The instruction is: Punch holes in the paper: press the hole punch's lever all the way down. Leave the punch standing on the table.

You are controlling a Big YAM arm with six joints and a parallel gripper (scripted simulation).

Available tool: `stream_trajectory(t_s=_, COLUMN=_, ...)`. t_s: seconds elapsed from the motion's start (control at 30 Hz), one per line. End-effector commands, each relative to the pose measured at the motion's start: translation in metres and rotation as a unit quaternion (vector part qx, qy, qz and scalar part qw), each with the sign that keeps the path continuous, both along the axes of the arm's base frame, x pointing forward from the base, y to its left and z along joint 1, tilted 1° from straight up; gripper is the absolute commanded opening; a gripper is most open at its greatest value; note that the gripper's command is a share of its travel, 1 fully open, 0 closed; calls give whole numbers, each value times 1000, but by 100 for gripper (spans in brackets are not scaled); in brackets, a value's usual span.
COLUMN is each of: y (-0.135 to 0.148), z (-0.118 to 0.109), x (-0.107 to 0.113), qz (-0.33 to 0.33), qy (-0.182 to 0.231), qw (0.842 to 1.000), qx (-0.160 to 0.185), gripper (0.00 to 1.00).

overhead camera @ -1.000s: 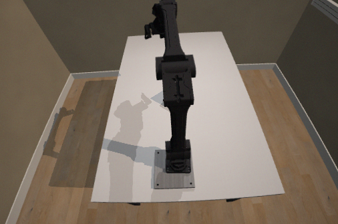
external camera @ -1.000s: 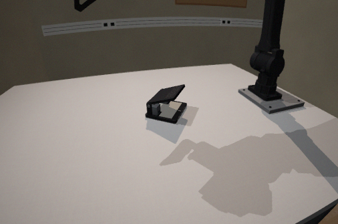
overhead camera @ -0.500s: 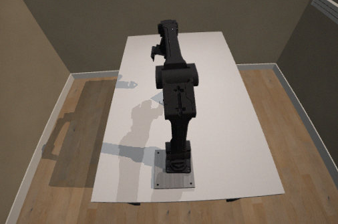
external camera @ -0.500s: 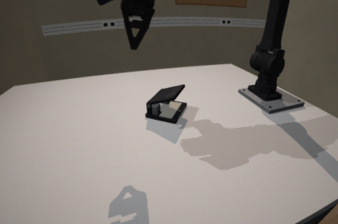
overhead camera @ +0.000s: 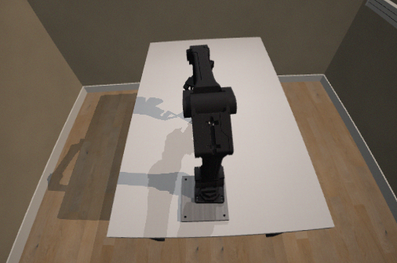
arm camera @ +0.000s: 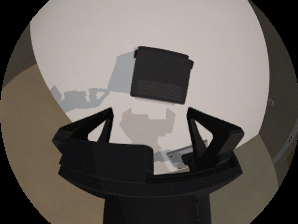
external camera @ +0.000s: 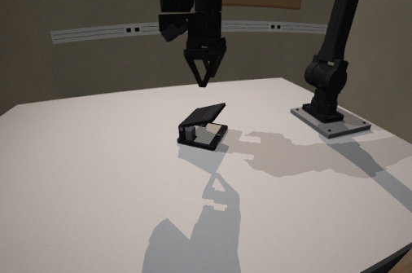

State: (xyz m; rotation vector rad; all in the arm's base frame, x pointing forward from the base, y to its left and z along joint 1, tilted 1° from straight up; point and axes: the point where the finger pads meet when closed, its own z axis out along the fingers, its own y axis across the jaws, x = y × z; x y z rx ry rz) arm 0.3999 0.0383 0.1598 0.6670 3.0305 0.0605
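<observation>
A small black hole punch [external camera: 202, 126] stands on the white table, its lever [external camera: 204, 113] raised at an angle, with pale paper [external camera: 208, 133] lying in its base. In the wrist view the hole punch [arm camera: 161, 74] shows as a dark block just beyond my fingers. My gripper [external camera: 203, 81] points straight down and hangs in the air a little above the lever, apart from it. The gripper [arm camera: 148, 132] is open and empty. In the top view the arm [overhead camera: 208, 102] hides the punch.
The arm's base stands on a grey metal plate [external camera: 330, 121] at the table's right side in the exterior view; it also shows near the front edge in the top view [overhead camera: 204, 209]. Walls enclose the room around the table.
</observation>
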Motion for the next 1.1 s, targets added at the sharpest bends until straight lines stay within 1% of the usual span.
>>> stream_trajectory(t_s=0.0, y=-1, z=1, x=-21, qz=-72, qy=7, qw=997, qx=-13, gripper=100)
stream_trajectory(t_s=0.07, y=-2, z=-1, x=-23, qz=-76, qy=8, qw=997, qx=-16, gripper=100)
stream_trajectory(t_s=0.23, y=-1, z=11, x=-9, qz=-77, qy=-13, qw=997, qx=-12, gripper=100)
stream_trajectory(t_s=0.37, y=-1, z=13, x=-5, qz=-77, qy=-16, qw=997, qx=-12, gripper=100)
stream_trajectory(t_s=0.4, y=-1, z=13, x=-4, qz=-77, qy=-17, qw=997, qx=-12, gripper=0)
stream_trajectory(t_s=0.63, y=-1, z=13, x=1, qz=-78, qy=-18, qw=997, qx=-11, gripper=0)
stream_trajectory(t_s=1.07, y=-1, z=12, x=1, qz=-77, qy=-16, qw=997, qx=-11, gripper=0)
